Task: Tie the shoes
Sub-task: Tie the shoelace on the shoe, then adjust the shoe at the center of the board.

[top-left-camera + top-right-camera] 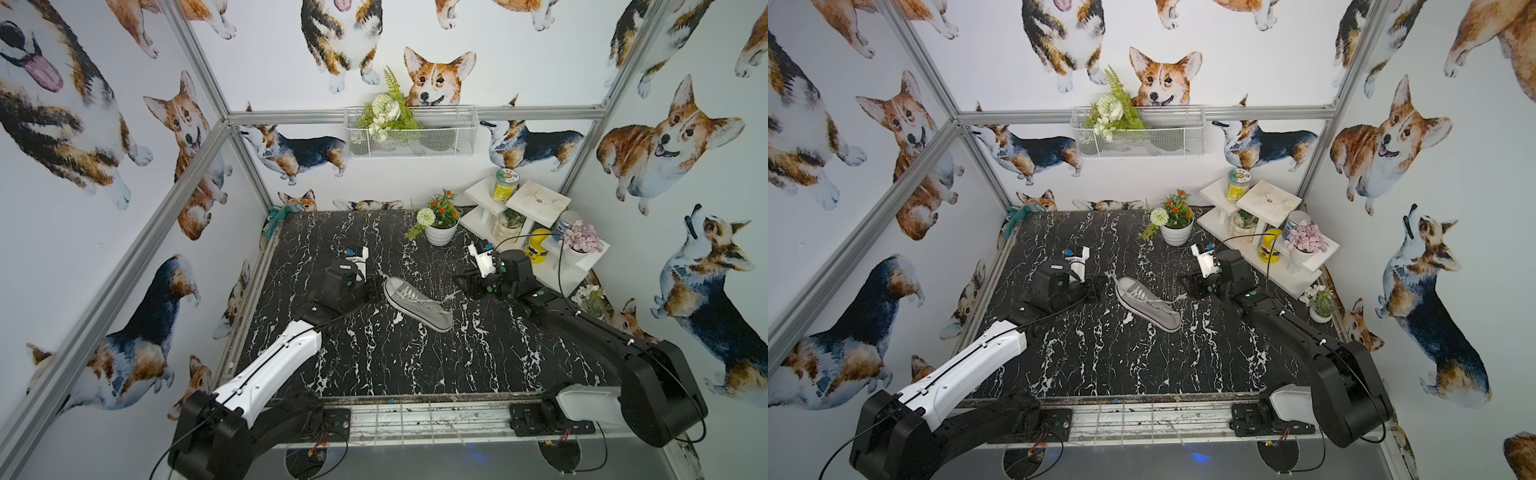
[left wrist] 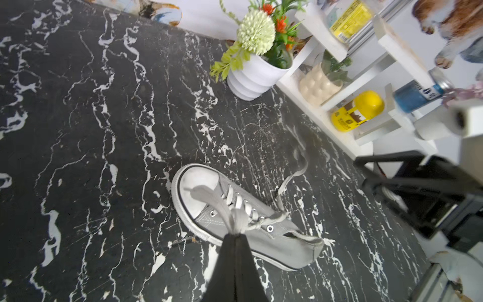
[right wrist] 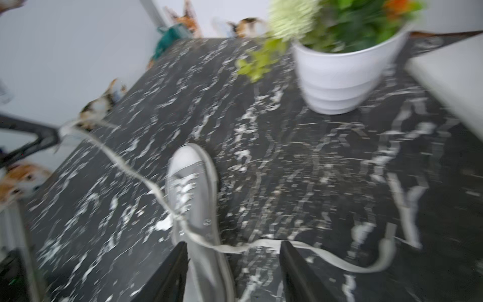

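Corgi-print walls (image 1: 83, 124) close round a black marble-patterned tabletop (image 1: 374, 357) veined in white. We take as our landmark the white ribbed flower pot (image 1: 439, 237) (image 1: 1176, 237) of artificial blooms standing toward the back.

On the arm-base side of that pot, apart from it, we see the grey canvas low-top sneaker (image 1: 417, 305) (image 1: 1149, 304) with a white rubber toe cap. It rests on its sole, with the toe turned toward the left arm.

Beyond the toe from the pot sits the left gripper (image 2: 236, 233). In its wrist view we find the black fingers pressed together, pinching a flat white lace (image 2: 209, 196) that leads back to the sneaker's eyelets.

The right gripper (image 3: 234, 252) hovers nearer the pot, on the sneaker's other side. Its wrist view is blurred, yet we can make out the jaws standing well apart with nothing pinched. A second lace strand (image 3: 261, 243) runs slack past the gap between them, and its end curls on the marble. Whether it touches either finger, we cannot tell.
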`<state>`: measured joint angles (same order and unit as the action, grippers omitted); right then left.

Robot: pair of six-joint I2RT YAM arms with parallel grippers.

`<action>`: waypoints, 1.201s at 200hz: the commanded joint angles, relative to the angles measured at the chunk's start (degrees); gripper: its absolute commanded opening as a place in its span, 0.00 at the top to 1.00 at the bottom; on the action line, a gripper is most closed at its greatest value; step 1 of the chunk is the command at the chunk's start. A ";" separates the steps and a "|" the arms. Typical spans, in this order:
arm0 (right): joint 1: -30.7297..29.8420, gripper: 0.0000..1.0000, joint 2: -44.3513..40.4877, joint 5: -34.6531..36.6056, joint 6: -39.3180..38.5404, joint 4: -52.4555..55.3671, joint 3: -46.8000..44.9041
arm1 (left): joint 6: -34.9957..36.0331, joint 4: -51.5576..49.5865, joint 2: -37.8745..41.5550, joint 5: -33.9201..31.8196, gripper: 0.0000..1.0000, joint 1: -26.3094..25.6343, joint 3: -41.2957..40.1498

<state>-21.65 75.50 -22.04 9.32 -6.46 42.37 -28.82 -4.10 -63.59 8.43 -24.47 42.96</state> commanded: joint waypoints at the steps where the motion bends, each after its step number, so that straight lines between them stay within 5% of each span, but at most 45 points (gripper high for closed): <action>1: -1.19 0.42 5.34 -2.39 1.35 -0.84 2.71 | 0.52 -0.97 -0.68 1.78 1.00 -0.08 0.63; 18: -1.21 0.42 7.67 -3.53 3.98 5.84 2.47 | 0.70 -0.96 -1.16 1.71 1.00 -0.06 0.53; 59: -2.38 0.41 6.70 -8.66 11.46 3.19 -6.67 | 1.66 -0.40 -2.74 0.03 1.00 -0.07 0.54; 127: -10.92 0.45 4.21 -17.34 20.29 -11.28 -13.80 | 1.87 0.69 -4.98 -0.78 1.00 -0.05 0.90; 141: -11.41 0.45 3.70 -15.62 18.53 -8.11 -12.80 | 1.84 0.60 -5.39 -0.43 1.00 -0.10 1.14; 177: -11.11 0.43 -2.41 2.59 6.15 1.40 -7.60 | 2.17 -1.03 -4.64 0.82 1.00 -0.09 1.80; 240: -11.72 0.41 10.21 -7.33 -3.51 -16.40 1.05 | 1.40 -5.30 -0.64 7.66 1.00 -0.07 3.10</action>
<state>-32.80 81.38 -25.65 11.49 -15.35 40.64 -27.33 -7.57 -65.17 12.67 -24.47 45.58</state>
